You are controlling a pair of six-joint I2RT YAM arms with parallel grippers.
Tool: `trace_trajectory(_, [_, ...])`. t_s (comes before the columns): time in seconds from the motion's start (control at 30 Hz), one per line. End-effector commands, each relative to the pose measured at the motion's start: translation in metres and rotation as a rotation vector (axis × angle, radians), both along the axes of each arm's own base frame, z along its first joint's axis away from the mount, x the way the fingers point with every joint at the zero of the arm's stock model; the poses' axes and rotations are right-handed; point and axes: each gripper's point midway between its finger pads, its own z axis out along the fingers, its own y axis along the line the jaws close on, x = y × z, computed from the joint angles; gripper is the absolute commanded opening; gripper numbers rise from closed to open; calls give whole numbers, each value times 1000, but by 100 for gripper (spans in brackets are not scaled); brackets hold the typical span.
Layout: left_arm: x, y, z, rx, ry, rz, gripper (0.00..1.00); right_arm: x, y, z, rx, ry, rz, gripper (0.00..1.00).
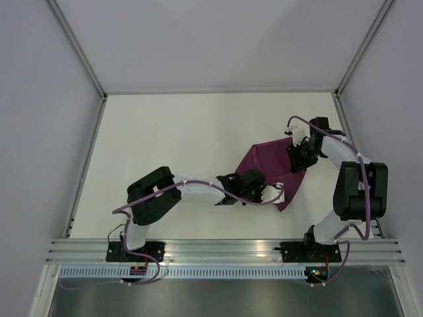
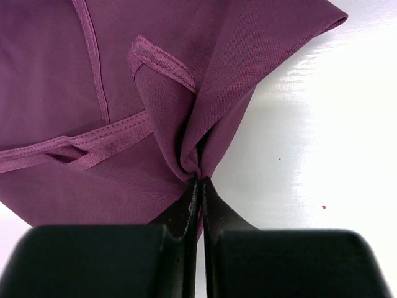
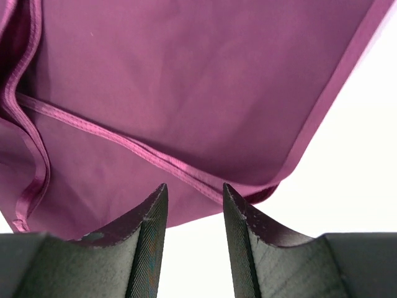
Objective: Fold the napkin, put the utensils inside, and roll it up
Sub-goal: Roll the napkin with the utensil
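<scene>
Fold step rn: left end effector (image 2: 200, 181) pinched shut on napkin (image 2: 260, 56) edge, right end effector (image 3: 194, 192) open, cloth just ahead. Next imo: right needs a grip, then fold over.

The top view is bright and even. The white table (image 1: 185, 145) shows hardly any shadows, and the bottom edge of the frame is darker. In the left wrist view the napkin (image 2: 74, 74) looks sharp, the table has streaky glare at the right, and the left gripper (image 2: 200, 181) is dark with little detail. In the right wrist view the napkin shines pink, and the table at the right is washed out white.
</scene>
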Motion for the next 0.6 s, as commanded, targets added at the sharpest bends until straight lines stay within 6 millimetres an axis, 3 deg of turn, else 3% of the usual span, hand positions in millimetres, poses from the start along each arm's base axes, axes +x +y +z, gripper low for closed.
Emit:
trace_trajectory(0.0, [-10,31,-39,159,86,66,2,-8,-11,3,-60,-3,-56,47])
trace_trajectory(0.3, [-10,32,-41,175,102,80,2,-16,-18,-27,-99,60,-84,49])
trace_trajectory(0.57, [-6,26,-40,188,114,103,2,11,-22,-45,-103,77,-117,49])
